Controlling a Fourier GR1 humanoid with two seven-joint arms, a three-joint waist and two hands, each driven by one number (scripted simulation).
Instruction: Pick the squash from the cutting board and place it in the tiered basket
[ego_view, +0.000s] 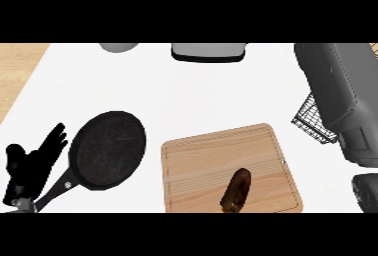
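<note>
The squash (236, 190), a dark brown elongated piece, lies on the wooden cutting board (214, 155) near its front edge. Part of the black wire tiered basket (313, 123) shows to the right of the board, mostly hidden behind my grey right forearm (338, 87). That forearm crosses the right side of the view from top to bottom. Only a black bit of my right hand (365, 193) shows at the right edge, to the right of the board and apart from the squash. My left hand (28, 162) rests open at the lower left, fingers up, holding nothing.
A black frying pan (108, 148) lies left of the board, its handle running toward my left hand. At the counter's back stand a grey rounded object (119, 47) and a grey appliance with a black base (208, 52). Wooden floor shows at the far left.
</note>
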